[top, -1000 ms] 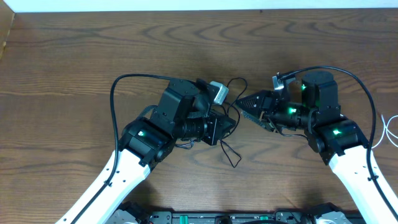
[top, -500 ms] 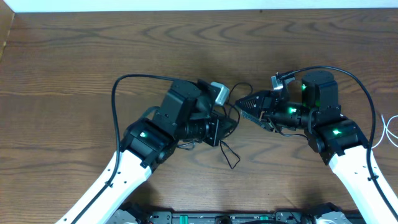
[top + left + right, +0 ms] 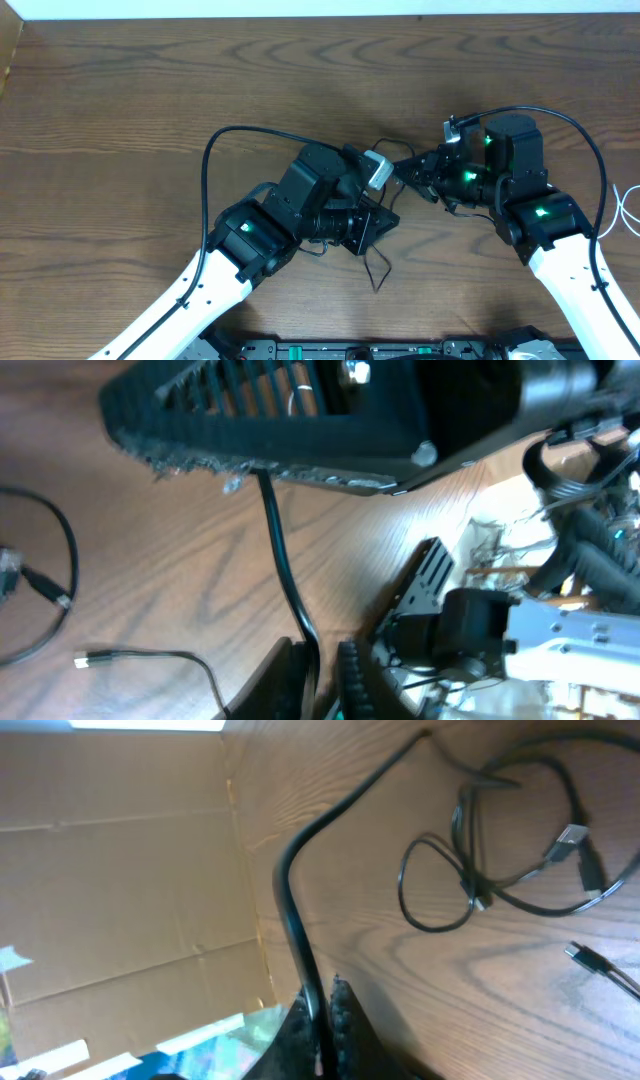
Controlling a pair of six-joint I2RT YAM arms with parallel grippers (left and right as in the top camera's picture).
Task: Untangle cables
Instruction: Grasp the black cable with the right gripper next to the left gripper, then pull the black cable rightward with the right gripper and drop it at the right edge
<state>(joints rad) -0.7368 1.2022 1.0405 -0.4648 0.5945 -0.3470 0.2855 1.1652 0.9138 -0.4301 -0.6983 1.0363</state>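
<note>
The left claw (image 3: 312, 678) has swung in toward the right claw (image 3: 320, 1020). Both are clamped on a black cable (image 3: 290, 890), seemingly one strand, mid-desk (image 3: 150, 90), likely slackening it for unpicking.

- The left arm (image 3: 230, 262) is reaching from the near left toward the middle, elbow bent.
- The left gripper (image 3: 318, 672) is pinching a black cable (image 3: 283, 555), its jaws almost touching.
- The right arm (image 3: 560, 240) is reaching in from the near right, its wrist pointing left.
- The right gripper (image 3: 322, 1012) is squeezing a dark cable (image 3: 290, 890), and its tip is sitting just beside the left wrist.
</note>
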